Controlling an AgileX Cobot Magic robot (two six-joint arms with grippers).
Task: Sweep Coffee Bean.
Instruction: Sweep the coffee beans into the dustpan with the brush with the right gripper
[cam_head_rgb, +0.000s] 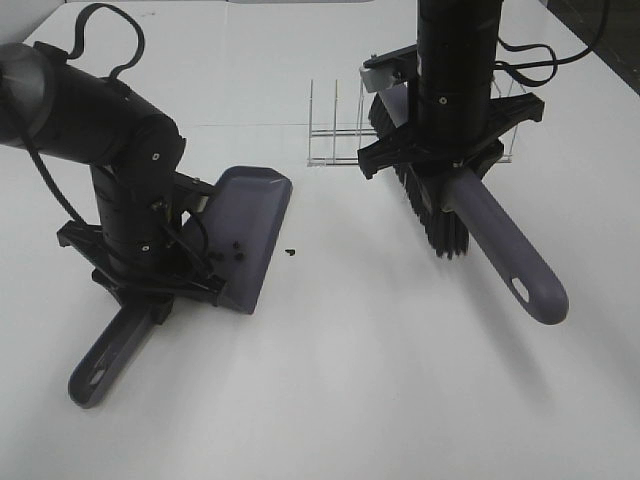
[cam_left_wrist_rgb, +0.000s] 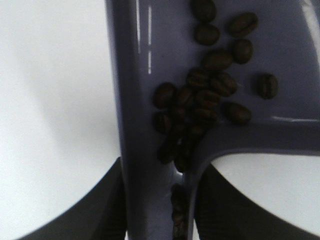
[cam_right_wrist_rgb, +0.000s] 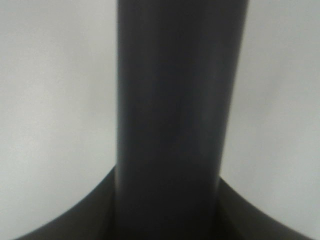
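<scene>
My left gripper (cam_head_rgb: 160, 285) is shut on the handle of a purple-grey dustpan (cam_head_rgb: 252, 205), which lies on the white table at the left. In the left wrist view many coffee beans (cam_left_wrist_rgb: 200, 100) are heaped in the dustpan (cam_left_wrist_rgb: 135, 75) where it narrows into the handle, between the dark fingers (cam_left_wrist_rgb: 97, 212). A few beans (cam_head_rgb: 236, 250) show in the pan, and one lone bean (cam_head_rgb: 290, 251) lies on the table just beside its lip. My right gripper (cam_head_rgb: 450, 160) is shut on the brush handle (cam_head_rgb: 505, 265); the black bristles (cam_head_rgb: 440, 225) hang to the right of the pan. The handle (cam_right_wrist_rgb: 170, 100) fills the right wrist view.
A wire rack (cam_head_rgb: 335, 130) stands at the back, between the two arms and partly behind the right one. Black cables run from both arms. The white table (cam_head_rgb: 350, 400) reaches to the front edge of the view.
</scene>
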